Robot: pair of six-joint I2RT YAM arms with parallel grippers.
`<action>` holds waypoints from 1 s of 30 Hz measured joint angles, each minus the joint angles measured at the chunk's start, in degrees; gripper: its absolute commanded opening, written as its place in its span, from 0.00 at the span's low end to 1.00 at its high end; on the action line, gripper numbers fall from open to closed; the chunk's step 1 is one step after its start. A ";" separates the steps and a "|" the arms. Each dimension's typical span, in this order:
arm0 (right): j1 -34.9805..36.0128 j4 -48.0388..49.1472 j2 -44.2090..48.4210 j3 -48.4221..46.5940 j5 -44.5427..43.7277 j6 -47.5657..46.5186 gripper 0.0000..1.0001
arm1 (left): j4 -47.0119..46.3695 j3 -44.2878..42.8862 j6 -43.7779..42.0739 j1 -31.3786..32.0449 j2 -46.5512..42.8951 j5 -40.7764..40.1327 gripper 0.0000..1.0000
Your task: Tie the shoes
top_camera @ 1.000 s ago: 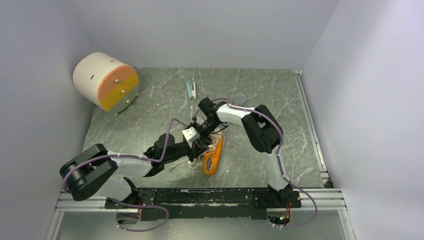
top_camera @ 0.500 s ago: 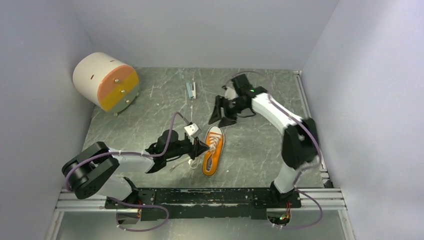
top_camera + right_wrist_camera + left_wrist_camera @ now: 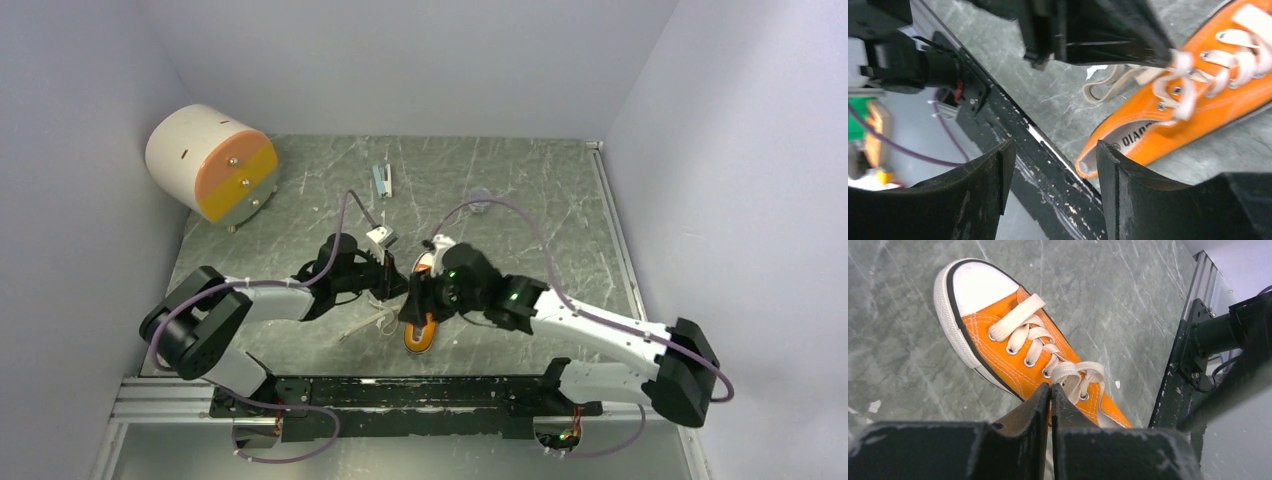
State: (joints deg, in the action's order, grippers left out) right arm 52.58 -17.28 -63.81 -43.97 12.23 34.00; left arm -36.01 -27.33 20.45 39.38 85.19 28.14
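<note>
- Marbled grey surface [image 3: 520, 200], orange shoe [image 3: 998, 355] just ahead of left claw [image 3: 1050, 388], beneath right claw [image 3: 1053, 170].
- Claw states?
- Left clenched, seemingly pinching laces [image 3: 1035, 337] at top eyelets. Right spread wide, holding nothing.
- Step?
- Early knotting, probably. Next: grabbing the other lace end with right, then crossing.

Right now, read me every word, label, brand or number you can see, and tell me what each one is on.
"DIA": dark print on the white insole inside the orange sneaker, right wrist view; the later letters are cut off by the collar.
No other text is readable in any view.
</note>
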 measured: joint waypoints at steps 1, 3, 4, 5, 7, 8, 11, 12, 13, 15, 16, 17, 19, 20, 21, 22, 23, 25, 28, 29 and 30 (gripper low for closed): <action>2.80 1.29 -0.76 0.35 -2.25 0.48 0.63 | 0.72 -0.81 0.26 -0.31 0.83 0.85 0.11; 8.79 3.50 -4.31 -0.42 -7.48 0.26 0.63 | 2.25 -2.73 1.05 -0.90 3.30 3.19 0.11; 11.50 4.22 -6.58 -1.25 -9.92 -0.33 0.63 | 2.78 -3.39 1.40 -1.11 4.39 4.11 0.11; 13.62 4.70 -8.61 -2.05 -11.96 -1.11 0.62 | 3.30 -3.89 1.88 -1.29 5.66 5.33 0.11; 17.51 5.55 -13.66 -4.31 -16.39 -2.93 0.62 | 3.89 -4.00 2.84 -1.55 7.02 6.82 0.11; 18.64 5.49 -16.17 -5.60 -18.40 -3.28 0.62 | 4.13 -4.00 3.32 -1.70 7.41 7.37 0.11; 20.06 5.03 -23.28 -9.46 -23.87 -2.99 0.62 | 4.11 -4.00 4.39 -2.12 7.63 8.37 0.10; 20.41 4.94 -25.46 -10.38 -25.81 -2.40 0.62 | 4.11 -4.00 4.61 -2.23 7.63 8.48 0.10; 20.87 4.70 -27.06 -10.99 -27.28 -1.62 0.62 | 4.11 -4.00 4.85 -2.34 7.74 8.63 0.10; 22.51 4.31 -30.23 -11.96 -30.38 0.17 0.60 | 4.11 -4.07 5.14 -2.45 8.00 8.83 0.10; 23.50 4.04 -31.65 -12.28 -31.80 1.20 0.60 | 4.09 -4.15 5.35 -2.54 8.26 9.03 0.10; 24.26 3.69 -32.81 -12.46 -33.22 2.25 0.59 | 4.07 -4.28 5.66 -2.58 8.50 9.22 0.10; 25.51 2.84 -34.42 -12.50 -35.65 4.15 0.57 | 4.11 -4.55 6.08 -2.60 8.81 9.51 0.10; 25.64 2.82 -34.69 -12.48 -36.41 4.66 0.56 | 4.13 -4.66 6.16 -2.60 8.85 9.60 0.10; 25.62 3.08 -34.73 -12.37 -37.11 5.03 0.55 | 4.13 -4.68 6.23 -2.60 8.90 9.62 0.10; 25.49 3.74 -34.64 -12.13 -37.79 5.35 0.55 | 4.15 -4.74 6.34 -2.60 8.90 9.62 0.10; 25.46 4.37 -34.60 -11.87 -38.29 5.60 0.54 | 4.15 -4.76 6.38 -2.60 8.90 9.64 0.10; 25.29 5.57 -34.69 -11.13 -39.08 5.77 0.53 | 4.17 -4.79 6.43 -2.60 8.90 9.64 0.10; 25.20 7.50 -35.60 -10.64 -39.74 5.57 0.49 | 4.15 -4.79 6.64 -2.60 8.90 9.66 0.10; 25.18 8.09 -36.22 -10.62 -39.95 5.44 0.46 | 4.17 -4.79 6.73 -2.62 8.90 9.66 0.11; 25.16 8.52 -36.76 -10.60 -40.52 5.31 0.41 | 4.22 -4.79 6.64 -2.64 8.90 9.62 0.11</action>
State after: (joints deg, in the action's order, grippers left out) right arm 77.73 -8.75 -100.57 -54.57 -28.29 39.31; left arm -31.79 -32.12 27.09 36.73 94.08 37.76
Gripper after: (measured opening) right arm 0.500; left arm 0.107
